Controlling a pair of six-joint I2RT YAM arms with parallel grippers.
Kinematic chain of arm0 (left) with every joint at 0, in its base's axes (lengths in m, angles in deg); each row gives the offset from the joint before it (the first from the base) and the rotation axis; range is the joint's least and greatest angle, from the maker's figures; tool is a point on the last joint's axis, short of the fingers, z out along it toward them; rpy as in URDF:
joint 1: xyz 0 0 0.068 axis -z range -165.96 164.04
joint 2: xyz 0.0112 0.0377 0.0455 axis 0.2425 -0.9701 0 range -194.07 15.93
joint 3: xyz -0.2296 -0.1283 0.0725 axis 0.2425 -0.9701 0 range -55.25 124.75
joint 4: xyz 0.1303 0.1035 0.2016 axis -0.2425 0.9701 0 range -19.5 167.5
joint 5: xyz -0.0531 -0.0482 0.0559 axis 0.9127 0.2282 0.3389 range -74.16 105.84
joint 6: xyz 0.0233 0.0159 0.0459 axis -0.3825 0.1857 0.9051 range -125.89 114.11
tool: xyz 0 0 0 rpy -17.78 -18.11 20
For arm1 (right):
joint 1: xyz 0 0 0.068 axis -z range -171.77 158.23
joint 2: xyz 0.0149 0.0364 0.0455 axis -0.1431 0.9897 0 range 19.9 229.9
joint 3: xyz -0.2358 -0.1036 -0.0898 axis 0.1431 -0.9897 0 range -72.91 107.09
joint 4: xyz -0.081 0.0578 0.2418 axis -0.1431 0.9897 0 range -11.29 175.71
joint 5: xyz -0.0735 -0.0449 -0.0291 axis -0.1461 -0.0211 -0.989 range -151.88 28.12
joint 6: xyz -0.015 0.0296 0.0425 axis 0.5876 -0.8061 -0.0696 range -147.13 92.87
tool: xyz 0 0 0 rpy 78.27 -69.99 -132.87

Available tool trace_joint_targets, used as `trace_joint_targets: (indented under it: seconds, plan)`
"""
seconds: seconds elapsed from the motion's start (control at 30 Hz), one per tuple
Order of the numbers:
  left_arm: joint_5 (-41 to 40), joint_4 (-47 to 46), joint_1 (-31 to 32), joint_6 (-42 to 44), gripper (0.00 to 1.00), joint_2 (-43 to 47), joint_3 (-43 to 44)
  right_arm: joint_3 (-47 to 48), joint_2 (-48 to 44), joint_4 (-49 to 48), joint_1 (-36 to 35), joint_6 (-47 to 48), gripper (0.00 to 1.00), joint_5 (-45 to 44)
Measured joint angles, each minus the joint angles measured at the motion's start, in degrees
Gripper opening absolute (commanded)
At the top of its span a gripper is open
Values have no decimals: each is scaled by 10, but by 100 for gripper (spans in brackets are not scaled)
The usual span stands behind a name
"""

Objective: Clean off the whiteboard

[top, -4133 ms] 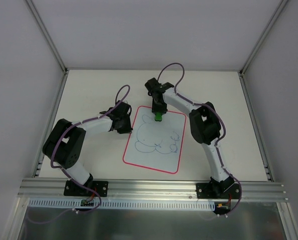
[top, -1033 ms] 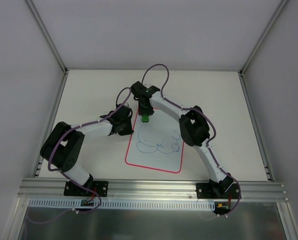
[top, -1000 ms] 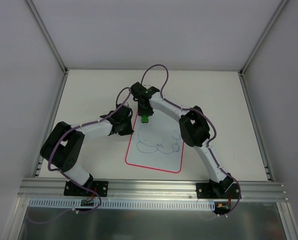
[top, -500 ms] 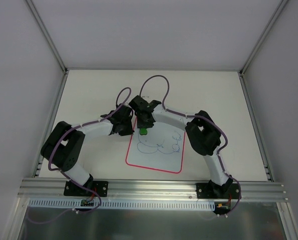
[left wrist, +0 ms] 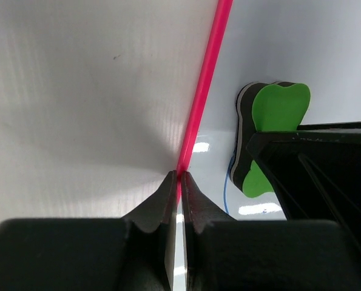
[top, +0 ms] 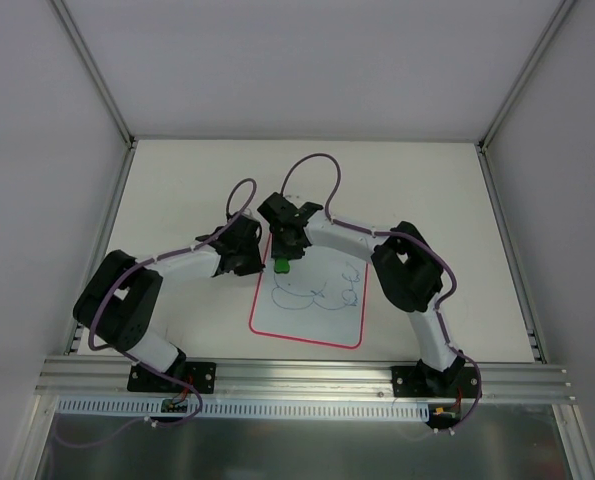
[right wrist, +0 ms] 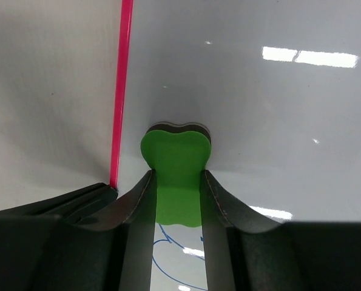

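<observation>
The whiteboard (top: 322, 325) lies flat on the table, white with a red-pink border and blue scribbles across its middle. My right gripper (top: 282, 260) is shut on the green eraser (top: 280, 265), which presses on the board's upper left part; in the right wrist view the eraser (right wrist: 177, 176) sits between the fingers (right wrist: 131, 212), blue lines just behind it. My left gripper (top: 249, 262) is shut on the board's left border (left wrist: 203, 97), pinching the edge. The eraser also shows in the left wrist view (left wrist: 271, 121).
The board lies on a white table (top: 177, 180) inside white walls. An aluminium rail (top: 307, 375) runs along the near edge, bearing both arm bases. Purple cables loop over both arms near the board's top.
My right gripper has dragged the eraser left along the board's top edge, then down along the left side. The upper scribbles are gone. My left gripper has kept its hold on the border.
</observation>
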Motion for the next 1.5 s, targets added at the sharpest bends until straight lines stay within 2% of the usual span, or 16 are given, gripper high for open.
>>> trace_joint_targets:
  seconds: [0.03, 0.2, 0.6, 0.77, 1.0, 1.13, 1.33, 1.5]
  plan:
    - [-1, 0, 0, -1, 0, 7, -5, 0, 0, 0, 0, 0, 0, 4]
    - [-6, 32, 0, 0, 13, 64, -42, -2, -1, -2, 0, 3, 0, 9]
    - [19, 67, 0, -12, 13, 169, -131, 21, 10, 21, -12, 42, 0, -10]
    - [38, 67, 4, -30, 20, 188, -145, 24, 11, 28, -19, 53, 0, -21]
    - [47, 66, 23, -54, 16, 195, -156, 24, 11, 40, -32, 55, 0, -38]
    - [48, 55, 33, -69, 7, 192, -160, 24, 11, 45, -39, 55, 0, -43]
    - [46, 33, 45, -89, 11, 180, -160, 24, 10, 58, -41, 54, 0, -43]
    - [44, 23, 46, -95, 9, 174, -160, 27, 10, 65, -42, 54, 0, -40]
